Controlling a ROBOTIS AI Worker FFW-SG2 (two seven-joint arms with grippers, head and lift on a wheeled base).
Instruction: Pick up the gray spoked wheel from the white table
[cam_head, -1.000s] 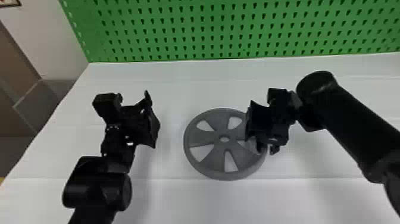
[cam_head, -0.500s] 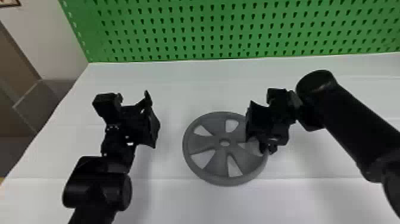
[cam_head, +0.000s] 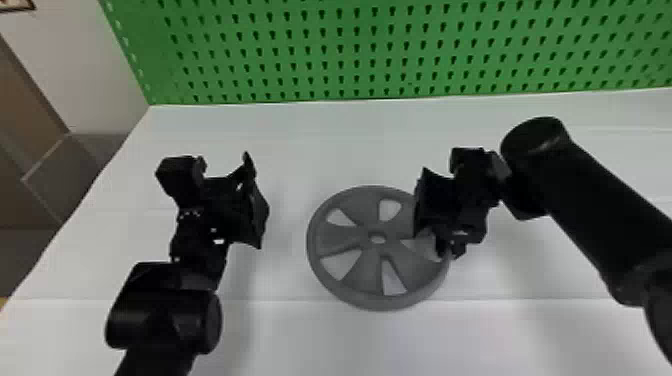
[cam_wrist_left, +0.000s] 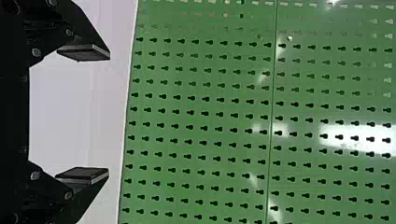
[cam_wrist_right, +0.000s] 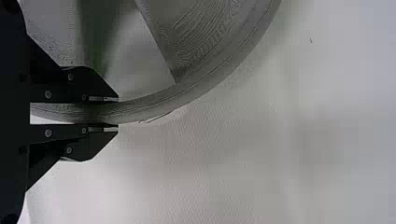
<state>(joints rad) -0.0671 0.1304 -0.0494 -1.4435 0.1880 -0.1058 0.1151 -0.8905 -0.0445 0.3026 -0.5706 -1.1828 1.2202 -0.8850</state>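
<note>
Wheel (cam_head: 365, 272) is just below centre in the head view, rim (cam_wrist_right: 201, 87) clamped by the right gripper (cam_wrist_right: 117, 113); best raise it slowly, level against sag; left gripper (cam_wrist_left: 109, 114) has fingers apart

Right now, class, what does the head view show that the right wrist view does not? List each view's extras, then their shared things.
Head view: left gripper, green perforated panel.
Right wrist view: round screw heads on the right gripper's fingers.
Both: right gripper, gray spoked wheel, white table.
</note>
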